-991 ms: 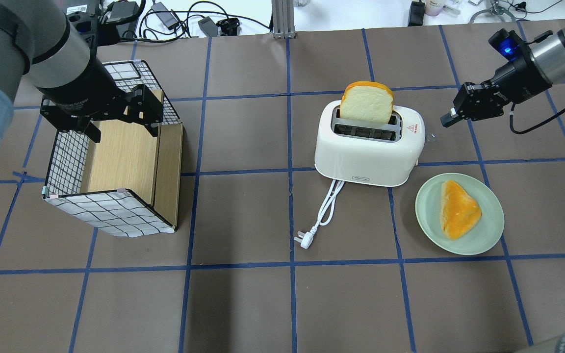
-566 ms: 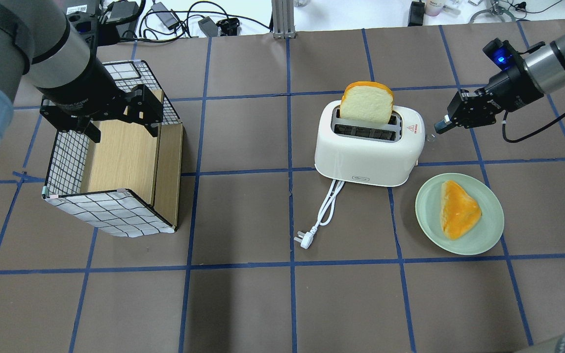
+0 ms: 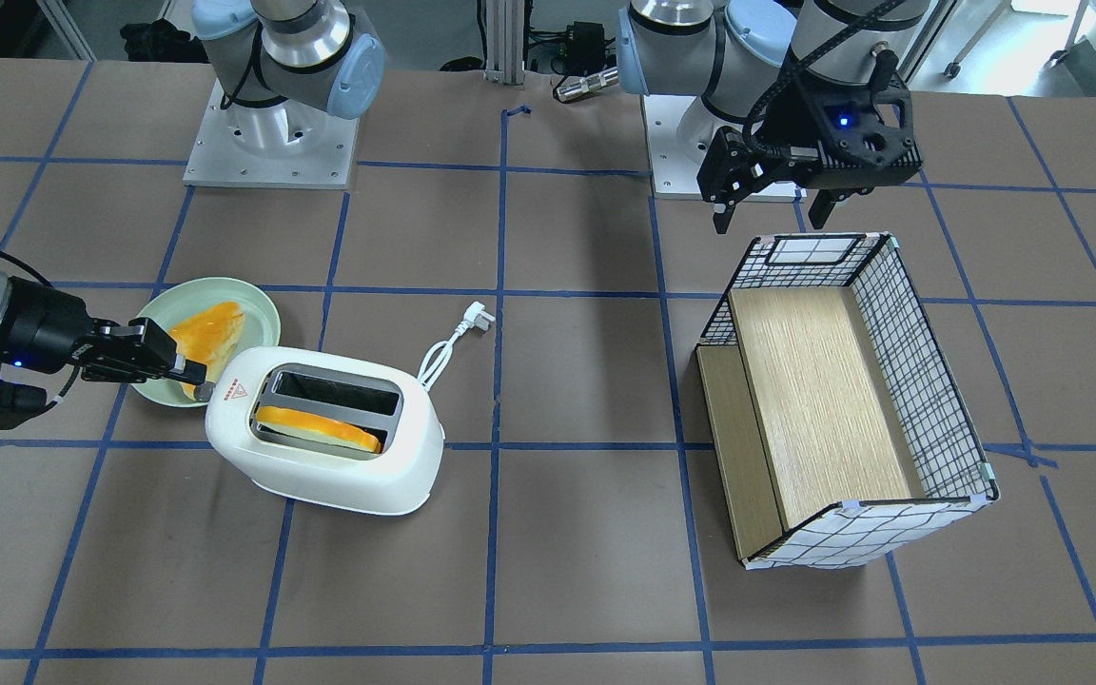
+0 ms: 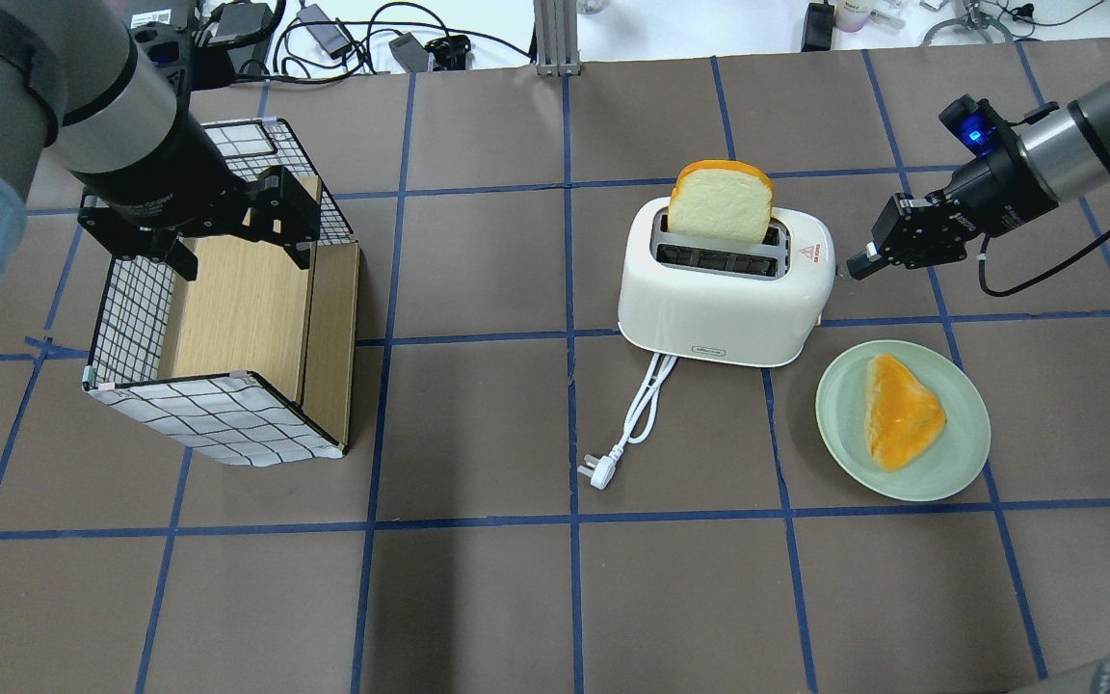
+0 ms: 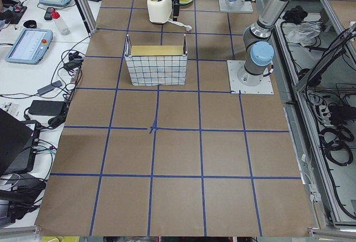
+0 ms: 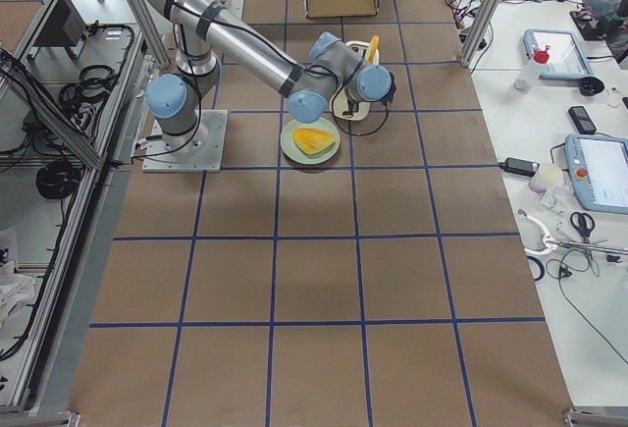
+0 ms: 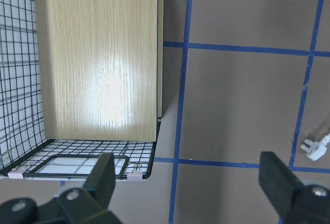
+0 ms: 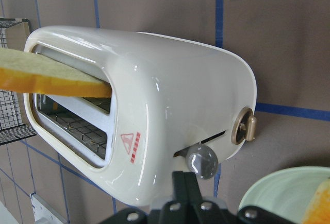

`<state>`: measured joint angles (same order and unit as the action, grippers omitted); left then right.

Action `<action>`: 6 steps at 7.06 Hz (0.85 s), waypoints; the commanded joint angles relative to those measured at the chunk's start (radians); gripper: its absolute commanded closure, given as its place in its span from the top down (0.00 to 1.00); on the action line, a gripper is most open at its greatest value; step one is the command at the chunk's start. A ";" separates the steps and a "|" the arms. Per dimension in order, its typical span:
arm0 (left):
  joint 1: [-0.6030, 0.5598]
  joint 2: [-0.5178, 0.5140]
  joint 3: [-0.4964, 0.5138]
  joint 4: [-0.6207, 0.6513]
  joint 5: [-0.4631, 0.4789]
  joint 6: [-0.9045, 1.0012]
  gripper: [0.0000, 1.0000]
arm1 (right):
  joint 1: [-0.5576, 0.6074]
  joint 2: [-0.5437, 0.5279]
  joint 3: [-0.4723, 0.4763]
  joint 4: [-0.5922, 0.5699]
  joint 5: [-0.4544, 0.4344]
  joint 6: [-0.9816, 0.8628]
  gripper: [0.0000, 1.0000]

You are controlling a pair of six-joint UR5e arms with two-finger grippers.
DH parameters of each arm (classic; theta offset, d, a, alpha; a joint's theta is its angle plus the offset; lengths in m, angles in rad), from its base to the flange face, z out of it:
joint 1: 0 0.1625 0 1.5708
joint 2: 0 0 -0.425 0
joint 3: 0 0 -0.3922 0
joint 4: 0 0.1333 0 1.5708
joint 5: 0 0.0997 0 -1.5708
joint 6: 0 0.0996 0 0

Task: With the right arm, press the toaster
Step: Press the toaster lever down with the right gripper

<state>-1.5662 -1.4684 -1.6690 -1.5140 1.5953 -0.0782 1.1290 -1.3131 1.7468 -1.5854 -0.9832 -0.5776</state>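
Observation:
The white two-slot toaster (image 4: 719,304) stands mid-table with a bread slice (image 4: 719,204) upright in its far slot. It also shows in the front view (image 3: 320,457) and fills the right wrist view (image 8: 165,95). Its small grey end lever (image 8: 202,161) sticks out of the end slot. My right gripper (image 4: 856,269) is shut and empty, and its tip is at that lever on the toaster's right end; I cannot tell if they touch. It also shows in the front view (image 3: 194,376). My left gripper (image 4: 227,226) is open and empty above the wire basket.
A wire basket with a wooden floor (image 4: 208,424) stands at the left. A green plate (image 4: 834,405) with a bread piece (image 4: 902,413) lies just in front of the toaster's right end. The white cord and plug (image 4: 603,472) trail toward the front.
My right gripper has moved left and down from beside the toaster to its end lever. The left arm, the toaster and the bread have not moved.

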 commanded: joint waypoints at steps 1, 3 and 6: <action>0.000 -0.001 0.000 0.000 0.000 0.000 1.00 | 0.000 0.003 0.003 -0.049 0.001 0.015 0.04; 0.000 -0.001 0.000 0.000 0.000 0.000 1.00 | 0.000 0.003 0.003 -0.054 0.008 0.018 0.03; 0.000 0.000 0.000 0.000 0.000 0.000 1.00 | 0.000 0.017 0.006 -0.068 0.012 0.015 0.03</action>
<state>-1.5662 -1.4682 -1.6690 -1.5141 1.5953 -0.0782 1.1290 -1.3045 1.7519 -1.6502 -0.9717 -0.5608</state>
